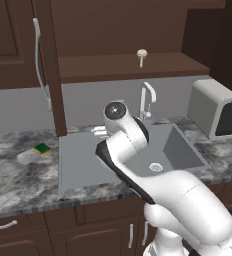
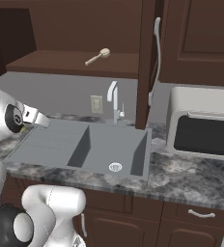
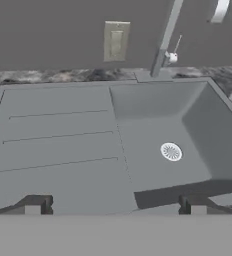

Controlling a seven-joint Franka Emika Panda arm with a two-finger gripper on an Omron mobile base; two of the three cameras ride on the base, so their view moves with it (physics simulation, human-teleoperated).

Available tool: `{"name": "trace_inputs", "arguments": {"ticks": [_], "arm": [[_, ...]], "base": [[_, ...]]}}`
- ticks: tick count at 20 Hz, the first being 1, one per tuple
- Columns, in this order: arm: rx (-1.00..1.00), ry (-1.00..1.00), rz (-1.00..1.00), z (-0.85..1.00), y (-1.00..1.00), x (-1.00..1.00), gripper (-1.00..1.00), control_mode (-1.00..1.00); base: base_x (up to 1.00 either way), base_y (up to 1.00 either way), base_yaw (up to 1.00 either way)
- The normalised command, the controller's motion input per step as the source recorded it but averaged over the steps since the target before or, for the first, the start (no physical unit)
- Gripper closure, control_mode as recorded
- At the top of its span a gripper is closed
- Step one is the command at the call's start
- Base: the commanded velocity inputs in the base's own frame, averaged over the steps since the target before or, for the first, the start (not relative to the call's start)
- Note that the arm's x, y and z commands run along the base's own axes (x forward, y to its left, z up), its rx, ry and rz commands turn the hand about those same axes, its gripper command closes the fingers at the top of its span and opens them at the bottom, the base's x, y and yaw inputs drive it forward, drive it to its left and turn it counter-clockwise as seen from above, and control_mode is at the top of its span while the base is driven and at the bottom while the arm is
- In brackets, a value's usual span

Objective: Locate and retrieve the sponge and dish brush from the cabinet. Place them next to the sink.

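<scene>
The yellow and green sponge (image 1: 42, 149) lies on the marbled counter just left of the sink (image 1: 83, 160). On the open cabinet's shelf (image 1: 123, 67) the cream dish brush (image 1: 142, 56) stands; from the right it lies slanted (image 2: 98, 56). My gripper (image 3: 114, 207) hovers over the sink's ribbed drainboard (image 3: 58, 140), open, with its fingertips (image 3: 35, 205) wide apart and nothing between them. The hand (image 2: 40, 119) sits low at the sink's left end, far below the brush.
A chrome faucet (image 1: 147, 100) rises behind the basin, whose drain (image 3: 171, 151) lies right of the drainboard. The cabinet door (image 1: 54, 75) hangs open edge-on with its pale handle (image 1: 38, 60). A silver toaster oven (image 1: 218, 107) stands right of the sink. A wall outlet (image 3: 116, 41) is behind.
</scene>
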Motion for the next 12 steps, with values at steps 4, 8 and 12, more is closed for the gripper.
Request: {"name": "trace_inputs", "arguments": {"ticks": [4, 8, 12], "arm": [[0.09, -0.22, -0.12, 0.5, -0.25, -0.32, -1.0, -1.0], [0.08, -0.18, -0.11, 0.52, -0.28, -0.29, -1.0, -1.0], [0.02, -0.06, -0.09, 0.5, -0.2, -0.21, -1.0, -1.0]], "base": [[0.0, 0.0, 0.0], [0.0, 0.0, 0.0], [0.0, 0.0, 0.0]]}}
